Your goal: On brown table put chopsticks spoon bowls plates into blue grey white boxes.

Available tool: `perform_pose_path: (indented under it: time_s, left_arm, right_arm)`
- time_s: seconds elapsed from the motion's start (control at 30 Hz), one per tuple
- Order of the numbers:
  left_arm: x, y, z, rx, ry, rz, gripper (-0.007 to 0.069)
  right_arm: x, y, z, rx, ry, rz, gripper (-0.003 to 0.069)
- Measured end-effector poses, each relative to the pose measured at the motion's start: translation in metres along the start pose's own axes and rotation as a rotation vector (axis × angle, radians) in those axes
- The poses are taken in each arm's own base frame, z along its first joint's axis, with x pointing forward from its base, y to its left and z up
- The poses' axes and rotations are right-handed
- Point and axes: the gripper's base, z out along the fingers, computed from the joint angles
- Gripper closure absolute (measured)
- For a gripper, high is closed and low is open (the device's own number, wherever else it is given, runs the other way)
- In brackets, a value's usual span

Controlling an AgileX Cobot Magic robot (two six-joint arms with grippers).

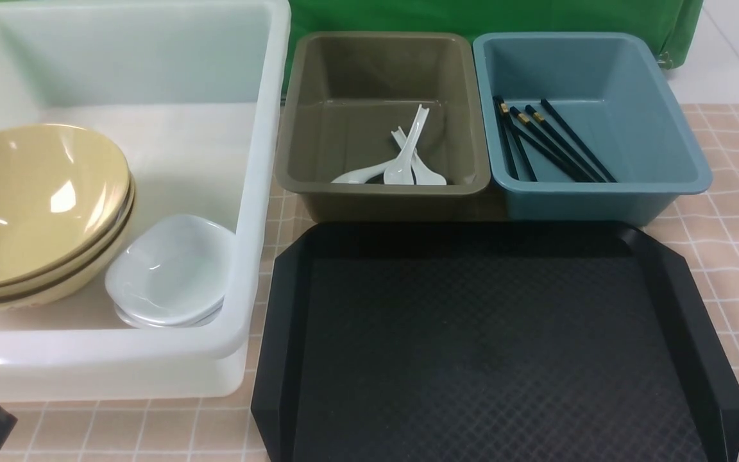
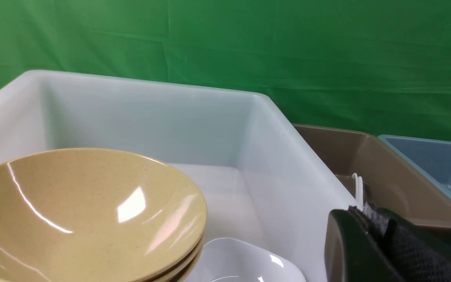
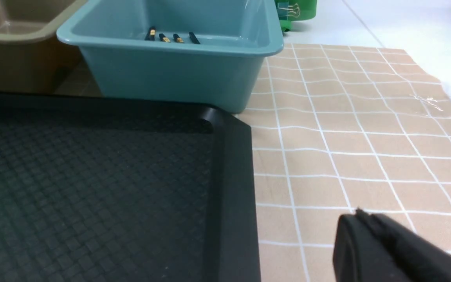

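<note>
The big shiny mustard-tan round bowls (image 1: 36, 205) sit stacked inside the big see-through white plastic box (image 1: 260, 192), on its left side. Just beside them, touching the stack, lie the small shiny white rounded-square plates (image 1: 170, 269), also stacked, near the front wall of that box.

To the right of the white box stands the smaller olive-grey plastic box (image 1: 299, 128). Three shiny white ceramic soup spoons (image 1: 401, 163) lie in it, crossed over each other near its front wall. Right next to it stands the teal-blue plastic box (image 1: 671, 128). The long thin black chopsticks with small gold bands (image 1: 549, 147) lie inside on its left side.

In front of the grey and blue boxes lies a flat black bumpy tray (image 1: 684, 301). All of it rests on the peach-brown checked surface (image 1: 729, 244). A green cloth (image 1: 472, 16) hangs behind the boxes.

The left tool (image 2: 360, 219) is seen from its wrist camera near the front left corner of the white box. Its two fingers are pressed together with nothing between them. The right tool (image 3: 362, 217) is over the checked surface, just beside the right edge of the tray. Its fingers are pressed together too, and it has hold of nothing.
</note>
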Motion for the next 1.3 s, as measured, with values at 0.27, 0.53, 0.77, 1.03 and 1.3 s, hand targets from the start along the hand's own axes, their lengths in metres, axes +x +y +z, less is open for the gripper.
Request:
perform_pose_path:
  time_s: [0.27, 0.53, 0.77, 1.03, 1.3]
  left_arm:
    - [0.0, 0.0, 0.0, 0.003, 0.004, 0.0, 0.0619]
    - [0.001, -0.001, 0.0, 0.01, 0.012, 0.0, 0.0619]
    - [0.002, -0.001, 0.0, 0.01, 0.014, 0.0, 0.0619]
    - [0.042, 0.007, -0.007, -0.033, 0.053, 0.075, 0.0619]
    - [0.085, 0.017, -0.011, -0.117, 0.16, -0.045, 0.0619]
  right_arm:
    - [0.0, 0.0, 0.0, 0.0, 0.001, 0.0, 0.0604]
    - [0.0, 0.0, 0.0, 0.0, 0.001, 0.0, 0.0593]
    - [0.0, 0.0, 0.0, 0.0, 0.001, 0.0, 0.0591]
    - [0.0, 0.0, 0.0, 0.0, 0.001, 0.0, 0.0589]
    - [0.0, 0.0, 0.0, 0.0, 0.0, 0.0, 0.0582]
